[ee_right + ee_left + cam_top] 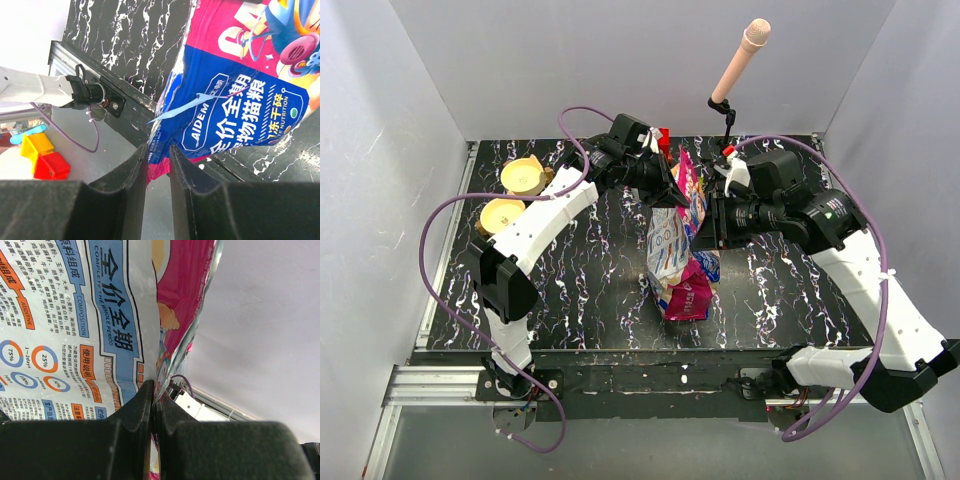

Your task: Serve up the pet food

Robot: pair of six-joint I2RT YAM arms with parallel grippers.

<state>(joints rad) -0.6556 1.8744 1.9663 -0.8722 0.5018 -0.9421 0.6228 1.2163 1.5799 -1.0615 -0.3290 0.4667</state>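
White arms (545, 215) with black joints, purple cables (884, 300), black end effectors (152, 390).

a tan bowl (523, 177) sits beside another (504, 214) at the black marbled desk's (590, 290) back left; a pink microphone (745, 55) stands behind.

The pet food bag (672, 245) stands mid-table, so there's no straight crossing from side to side. Front-left of it I've got bare marbled table (590, 290), open from above. My left arm (545, 215) slants across the back-left, just beside the two tan bowls (523, 176), so that side of them is blocked. Back-right is tight: a microphone on a stand (738, 60) sits just behind my right arm (820, 215). White walls (380, 200) close three sides.
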